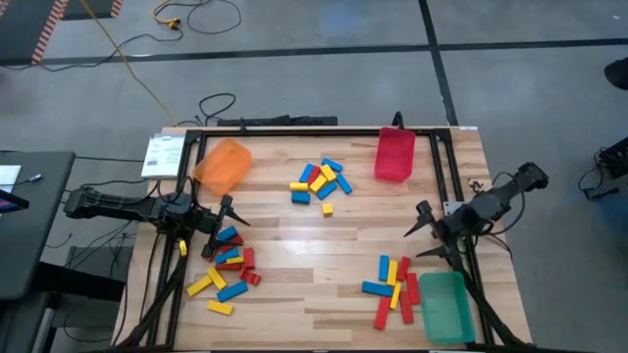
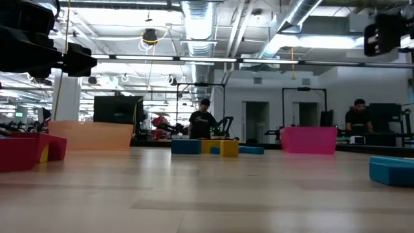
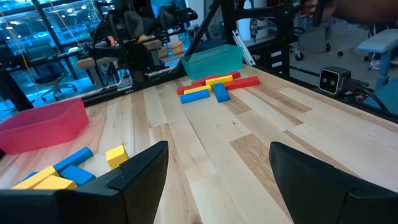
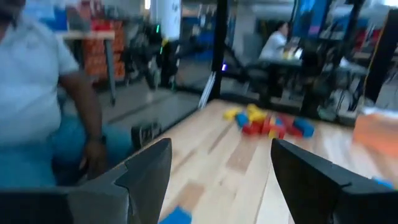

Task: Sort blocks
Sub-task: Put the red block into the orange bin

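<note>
Seen from above, red, blue and yellow blocks (image 1: 321, 181) lie in three loose clusters on a wooden surface (image 1: 294, 250). The left gripper (image 1: 222, 224) hovers beside the left cluster, jaws open and empty. The right gripper (image 1: 424, 229) waits near the green bin (image 1: 448, 306), jaws also open.

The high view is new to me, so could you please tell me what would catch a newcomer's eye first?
Three bright heaps of red, blue and yellow blocks stand out on the wooden table: one at the middle rear, one at the front left, one at the front right. Three translucent bins ring them: orange bin rear left, red bin rear right, green bin front right. The left hand and right hand hover open, empty.
</note>
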Controlling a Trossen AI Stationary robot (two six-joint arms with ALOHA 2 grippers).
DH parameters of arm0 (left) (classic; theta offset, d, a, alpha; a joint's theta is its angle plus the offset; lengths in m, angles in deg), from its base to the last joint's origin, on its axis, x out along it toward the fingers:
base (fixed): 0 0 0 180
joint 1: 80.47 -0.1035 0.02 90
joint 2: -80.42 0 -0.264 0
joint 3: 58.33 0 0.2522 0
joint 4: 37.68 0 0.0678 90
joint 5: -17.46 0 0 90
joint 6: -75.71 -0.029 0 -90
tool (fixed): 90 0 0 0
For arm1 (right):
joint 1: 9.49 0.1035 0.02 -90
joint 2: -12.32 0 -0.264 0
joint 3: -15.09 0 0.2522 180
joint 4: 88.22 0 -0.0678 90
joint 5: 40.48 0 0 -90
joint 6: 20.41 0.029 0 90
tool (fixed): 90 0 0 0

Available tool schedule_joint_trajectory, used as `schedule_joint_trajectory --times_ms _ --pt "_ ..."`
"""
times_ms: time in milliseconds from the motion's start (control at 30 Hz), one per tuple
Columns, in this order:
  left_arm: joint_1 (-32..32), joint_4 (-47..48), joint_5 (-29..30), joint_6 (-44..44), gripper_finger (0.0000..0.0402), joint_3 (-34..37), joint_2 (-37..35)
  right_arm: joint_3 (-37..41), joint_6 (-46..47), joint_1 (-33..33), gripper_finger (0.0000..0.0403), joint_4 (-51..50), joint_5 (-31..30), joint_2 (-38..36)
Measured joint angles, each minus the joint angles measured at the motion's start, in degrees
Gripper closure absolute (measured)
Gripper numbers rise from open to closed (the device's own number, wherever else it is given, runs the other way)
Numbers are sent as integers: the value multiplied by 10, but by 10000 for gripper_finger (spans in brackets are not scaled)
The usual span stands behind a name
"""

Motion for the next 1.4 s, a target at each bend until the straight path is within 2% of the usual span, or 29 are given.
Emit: schedule_joint_trajectory --times_ms 200,367,600,900,1400 --pt "0 0 0 0 127 0 0 0 0 -21 113 82 -2 0" --pt "0 0 0 0 127 0 0 0 0 -40 113 146 -45 2" --pt "0 0 0 0 127 0 0 0 0 -64 113 216 -55 51" --pt "0 0 0 0 127 0 0 0 6 -80 113 222 -56 107" --pt "0 0 0 0 127 0 0 0 37 -80 113 224 -56 113"
